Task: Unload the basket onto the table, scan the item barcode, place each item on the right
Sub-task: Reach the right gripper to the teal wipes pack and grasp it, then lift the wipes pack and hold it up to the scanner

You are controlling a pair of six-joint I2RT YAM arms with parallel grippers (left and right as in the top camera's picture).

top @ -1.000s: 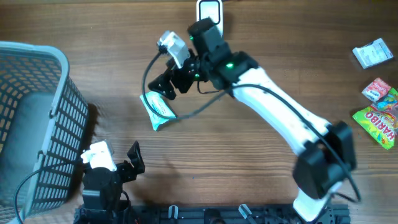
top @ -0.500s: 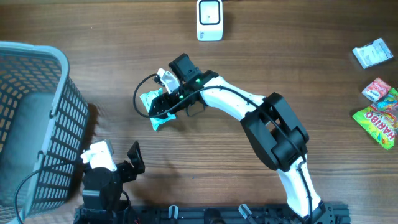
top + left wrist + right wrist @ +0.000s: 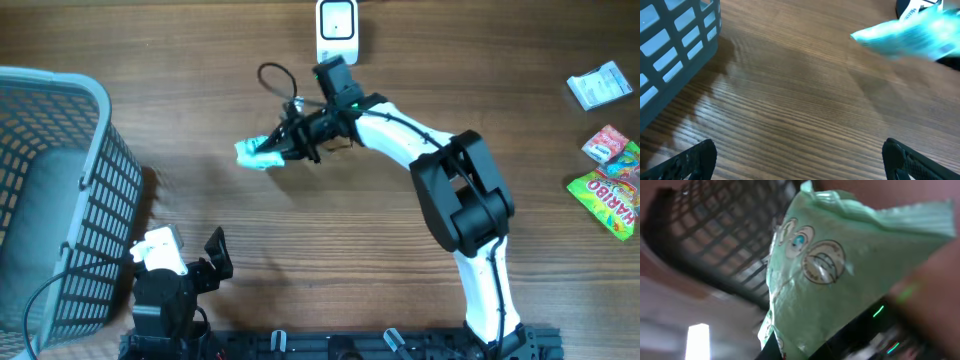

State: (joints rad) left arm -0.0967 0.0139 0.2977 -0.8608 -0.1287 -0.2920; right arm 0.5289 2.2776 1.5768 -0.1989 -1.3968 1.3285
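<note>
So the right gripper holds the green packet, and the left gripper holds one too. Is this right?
Not quite: the left gripper is open and empty, as the left wrist view shows. The right gripper does hold the green packet.

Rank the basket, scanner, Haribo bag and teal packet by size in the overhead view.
1. basket
2. Haribo bag
3. scanner
4. teal packet, partly hidden

The one word that can be read is "HARIBO", in dark letters on the yellow and green bag (image 3: 606, 204) at the right edge of the overhead view. The pale green packet (image 3: 840, 270) bears round printed emblems in the right wrist view, but no lettering there is legible.
</note>
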